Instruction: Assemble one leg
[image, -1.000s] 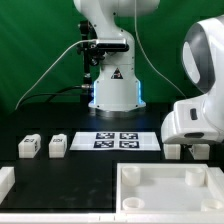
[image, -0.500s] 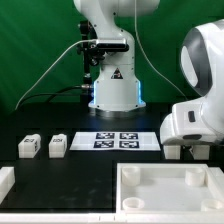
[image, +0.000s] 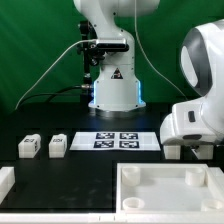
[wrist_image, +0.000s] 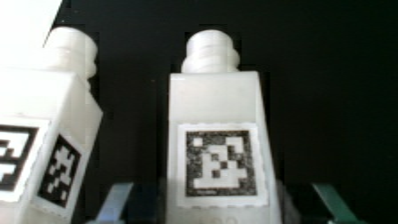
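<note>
In the wrist view a white leg with a black-and-white tag on its face lies between my fingers, peg end pointing away. My gripper is closed on the leg: both green fingertips press against it. A second leg lies close beside it. In the exterior view my gripper is low over the table at the right, mostly hidden by the arm's white wrist. Two more legs stand at the left.
The marker board lies in the middle of the black table. The large white tray-like piece fills the front right. Another white part sits at the front left edge. The robot base stands behind.
</note>
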